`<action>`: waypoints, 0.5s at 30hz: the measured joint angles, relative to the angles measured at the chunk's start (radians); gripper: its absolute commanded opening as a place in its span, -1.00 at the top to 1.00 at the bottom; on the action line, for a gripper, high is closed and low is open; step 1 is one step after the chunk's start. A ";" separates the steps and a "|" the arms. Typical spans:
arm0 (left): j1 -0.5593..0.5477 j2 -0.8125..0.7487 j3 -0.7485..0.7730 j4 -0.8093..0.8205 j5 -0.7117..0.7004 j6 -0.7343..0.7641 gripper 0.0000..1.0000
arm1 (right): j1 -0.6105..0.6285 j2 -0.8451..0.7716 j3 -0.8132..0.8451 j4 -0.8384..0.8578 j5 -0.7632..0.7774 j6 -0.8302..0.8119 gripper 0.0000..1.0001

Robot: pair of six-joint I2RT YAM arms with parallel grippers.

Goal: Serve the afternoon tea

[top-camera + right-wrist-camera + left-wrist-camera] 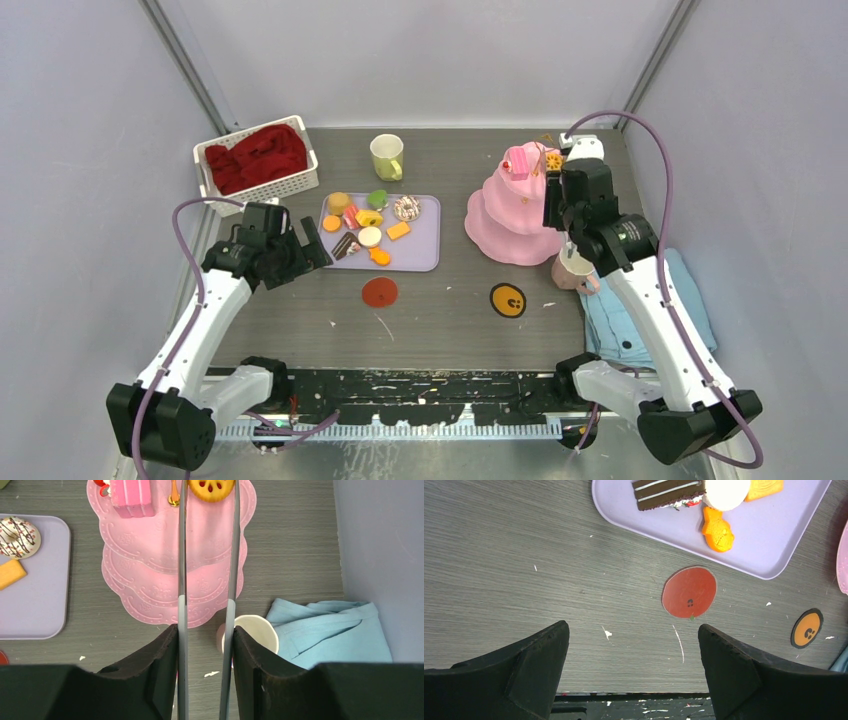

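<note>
Right gripper (205,632) is closest to the lens: fingers clamped narrow on metal tongs (182,555), whose blades run forward side by side over the pink three-tier stand (150,575). A round yellow jam cookie (211,487) sits between the blades on the top tier; I can't tell if they pinch it or just flank it. Pink cake slice (131,495) is on the same tier, left of the cookie. Pink mug (252,630) stands upright between the stand's bottom tier and the light-blue towel (330,630). Stand is right of centre on the table (440,320). Lavender tray (425,250) to its left holds more sweets: sprinkled donut (407,208), chocolate layer slice (669,492), orange fish pastry (718,528). Pale yellow-green mug (387,156) is upright behind the tray. Left gripper (631,630) hangs wide open, holding nothing, over the table on the near side of the tray. Red coaster (689,592) lies ahead of its fingers, orange coaster (807,628) further right. White basket (262,196) of red cloth (255,155) is at far left.
</note>
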 measured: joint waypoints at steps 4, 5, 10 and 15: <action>0.000 0.000 0.000 0.002 0.000 0.000 -1.00 | -0.007 0.009 -0.006 0.015 -0.013 -0.002 0.07; 0.000 0.000 0.000 0.003 0.000 0.000 -1.00 | -0.010 0.012 -0.007 0.018 -0.014 -0.003 0.03; 0.000 0.000 0.000 0.006 0.000 0.001 -1.00 | -0.013 0.029 -0.007 0.022 -0.021 -0.004 -0.06; 0.000 0.000 0.000 0.006 0.000 0.002 -1.00 | -0.018 0.031 -0.007 0.022 -0.023 -0.004 -0.05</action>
